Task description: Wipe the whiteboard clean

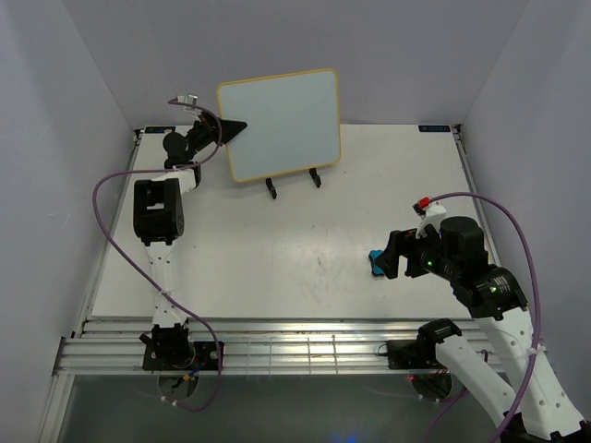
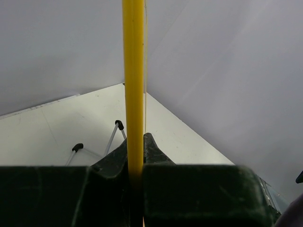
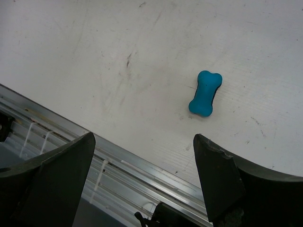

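The whiteboard (image 1: 280, 125), glossy white in a thin yellow frame, is held upright at the back of the table just above a wire easel stand (image 1: 294, 185). I can make out no marks on its face. My left gripper (image 1: 233, 129) is shut on the board's left edge. In the left wrist view that yellow frame edge (image 2: 134, 71) runs straight up from between the closed left gripper (image 2: 135, 142). The small blue bone-shaped eraser (image 3: 205, 93) lies flat on the table at the right (image 1: 377, 263). My right gripper (image 1: 391, 256) hangs open just beside and above it, holding nothing (image 3: 144, 156).
White walls close in the table (image 1: 277, 258) on three sides. The metal rail (image 3: 118, 165) along the near edge lies on the near side of the right gripper. The easel stand's black-tipped legs (image 2: 116, 135) rest on the table below the board.
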Motion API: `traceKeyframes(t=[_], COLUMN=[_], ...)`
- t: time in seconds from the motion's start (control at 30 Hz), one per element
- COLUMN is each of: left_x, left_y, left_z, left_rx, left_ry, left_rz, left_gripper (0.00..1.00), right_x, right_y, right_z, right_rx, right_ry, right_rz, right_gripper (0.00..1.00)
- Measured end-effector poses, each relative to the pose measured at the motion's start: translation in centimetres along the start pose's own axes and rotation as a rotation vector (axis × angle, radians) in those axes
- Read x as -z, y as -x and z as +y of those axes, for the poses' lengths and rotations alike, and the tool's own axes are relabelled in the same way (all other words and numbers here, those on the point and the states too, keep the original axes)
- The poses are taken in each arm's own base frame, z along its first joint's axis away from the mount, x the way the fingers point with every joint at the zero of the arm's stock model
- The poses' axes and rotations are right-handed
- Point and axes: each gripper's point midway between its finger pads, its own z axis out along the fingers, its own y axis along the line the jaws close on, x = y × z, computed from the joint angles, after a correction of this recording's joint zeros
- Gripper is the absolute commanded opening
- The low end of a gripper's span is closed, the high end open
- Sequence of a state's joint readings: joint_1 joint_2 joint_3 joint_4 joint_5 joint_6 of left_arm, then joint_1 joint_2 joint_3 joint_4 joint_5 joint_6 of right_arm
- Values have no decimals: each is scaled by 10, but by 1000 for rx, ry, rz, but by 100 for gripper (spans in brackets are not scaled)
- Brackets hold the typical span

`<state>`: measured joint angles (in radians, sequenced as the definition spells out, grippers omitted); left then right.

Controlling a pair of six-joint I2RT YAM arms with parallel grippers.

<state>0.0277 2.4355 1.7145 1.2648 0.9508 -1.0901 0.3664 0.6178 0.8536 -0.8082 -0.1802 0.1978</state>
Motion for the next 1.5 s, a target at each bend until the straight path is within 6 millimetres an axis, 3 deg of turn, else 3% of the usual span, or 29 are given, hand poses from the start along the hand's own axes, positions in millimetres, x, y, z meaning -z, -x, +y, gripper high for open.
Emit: traceKeyframes(t=[0.33, 0.6, 0.97, 1.33, 1.43, 1.5], left_x=[13, 13, 5, 25, 32, 34], left_y=[-39, -42, -32, -46, -52, -55], left_z=[30, 36, 23, 45, 51, 52], left_rx=[102, 129, 48, 157, 195, 210], left_ry=[36, 48, -22, 64, 91, 102], left_rz=[41, 29, 69, 28, 17, 9], left_gripper=[0, 0, 0, 0, 10, 12], right_x=[0, -1, -7, -7, -9, -10], right_y=[0, -1, -11, -9, -11, -13], right_z=[1, 2, 1, 2, 2, 1], right_rx=[1, 1, -6, -4, -5, -6], right_ry=[7, 14, 24, 29, 31, 31], right_rz=[-1, 3, 31, 24, 28, 34], right_gripper=[90, 90, 90, 90, 90, 90])
